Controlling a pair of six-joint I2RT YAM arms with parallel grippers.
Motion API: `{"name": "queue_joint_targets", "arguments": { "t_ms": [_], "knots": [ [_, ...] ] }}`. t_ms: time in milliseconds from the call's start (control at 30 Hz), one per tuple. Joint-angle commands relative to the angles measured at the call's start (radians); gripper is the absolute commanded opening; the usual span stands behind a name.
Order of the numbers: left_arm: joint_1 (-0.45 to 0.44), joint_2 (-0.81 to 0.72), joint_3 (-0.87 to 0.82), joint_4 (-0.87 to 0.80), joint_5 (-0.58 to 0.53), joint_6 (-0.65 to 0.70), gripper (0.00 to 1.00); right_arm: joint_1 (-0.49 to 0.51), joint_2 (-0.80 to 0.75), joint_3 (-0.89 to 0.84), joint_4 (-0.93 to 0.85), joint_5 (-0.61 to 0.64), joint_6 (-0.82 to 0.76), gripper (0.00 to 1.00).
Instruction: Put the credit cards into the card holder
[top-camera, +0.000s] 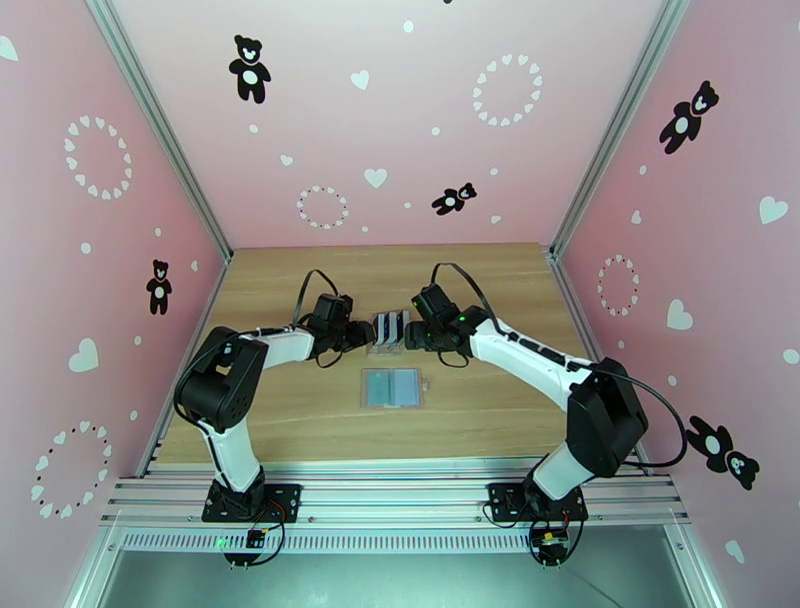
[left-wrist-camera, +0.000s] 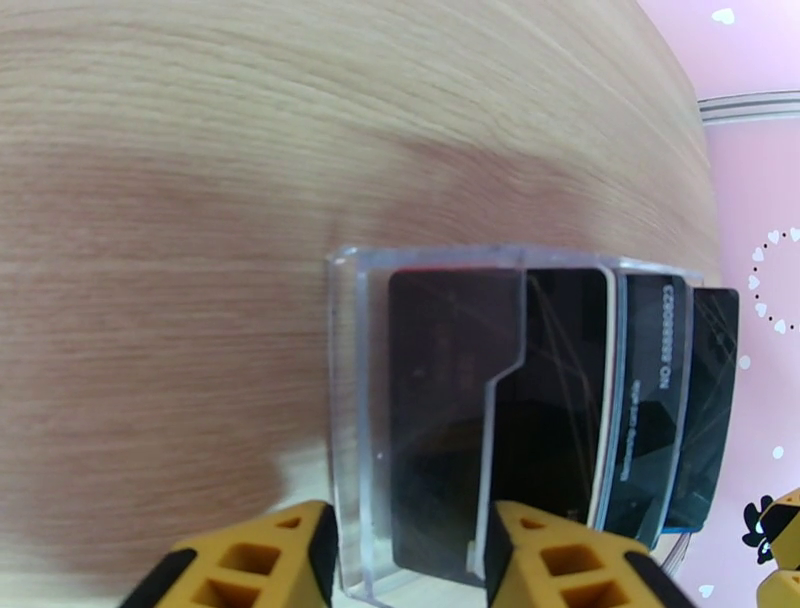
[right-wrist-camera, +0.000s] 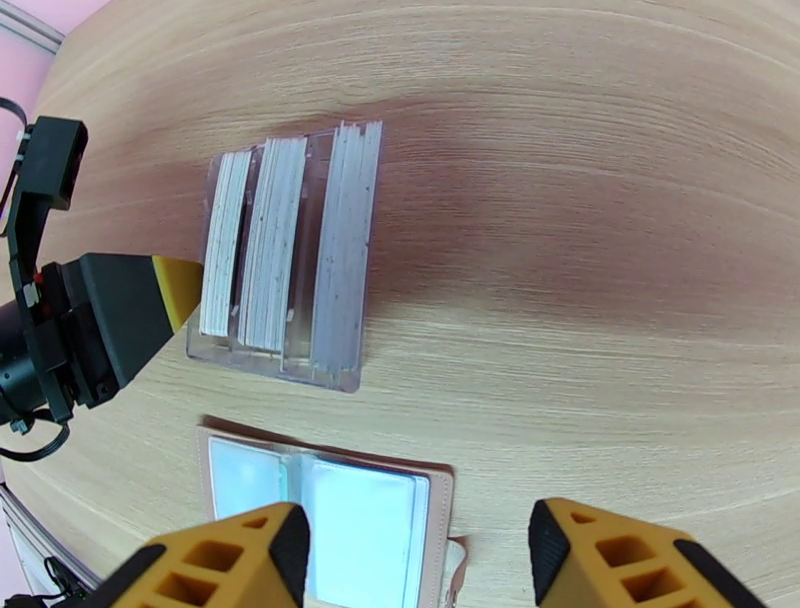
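Credit cards (right-wrist-camera: 275, 240) with pale edges and dark faces (left-wrist-camera: 560, 400) stand on edge in a clear slotted stand (top-camera: 388, 333) at mid-table. The card holder (top-camera: 393, 388), a tan-pink wallet (right-wrist-camera: 440, 500), lies open just in front of the stand. Light blue and whitish panels show under its clear sleeves. My left gripper (top-camera: 365, 335) is open at the stand's left end (left-wrist-camera: 345, 400). One yellow fingertip (right-wrist-camera: 182, 288) touches the outermost stack. My right gripper (top-camera: 412, 333) is open at the stand's right end, with nothing between its fingers (right-wrist-camera: 250, 560).
The wooden table (top-camera: 300, 420) is bounded by pink walls with aluminium posts (top-camera: 565, 230) at the back corners. Bare wood lies behind the stand and on both sides of the wallet. The wallet's snap tab (right-wrist-camera: 455, 560) points right.
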Motion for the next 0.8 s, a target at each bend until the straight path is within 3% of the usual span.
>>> {"name": "queue_joint_targets", "arguments": {
  "t_ms": [0, 767],
  "knots": [
    [0.006, 0.037, 0.02, -0.034, 0.028, 0.0, 0.43, -0.003, 0.037, 0.054, -0.048, 0.021, -0.028, 0.63],
    [0.007, 0.051, 0.046, -0.085, 0.033, 0.023, 0.35, -0.015, 0.295, 0.354, -0.186, 0.07, -0.168, 0.64]
  ]
}}
